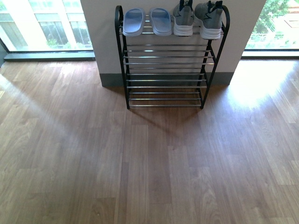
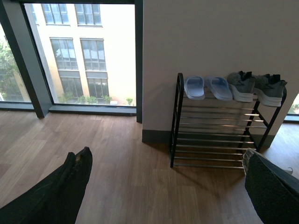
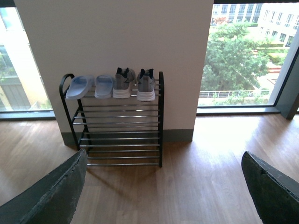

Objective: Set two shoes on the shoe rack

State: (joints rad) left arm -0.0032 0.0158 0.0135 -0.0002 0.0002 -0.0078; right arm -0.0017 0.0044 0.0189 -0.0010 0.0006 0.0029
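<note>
Slides [image 1: 147, 21] left, sneakers [image 1: 197, 18] right, all sat on the rack's [image 1: 166, 77] top shelf. Left gripper [image 2: 163, 186] and right gripper [image 3: 163, 186] jaws were wide apart, holding nothing.

We see the shoe rack [image 3: 117, 126] standing against a white wall on the wooden floor [image 3: 205, 163]. On its top shelf the pale blue slides [image 3: 89, 86] sit just beside the grey sneakers [image 3: 134, 84] (toes toward us). The shelves below are bare bars. Our right gripper [image 3: 163, 191] frames the near edge, its dark fingers [image 3: 51, 196] spread wide apart.
</note>
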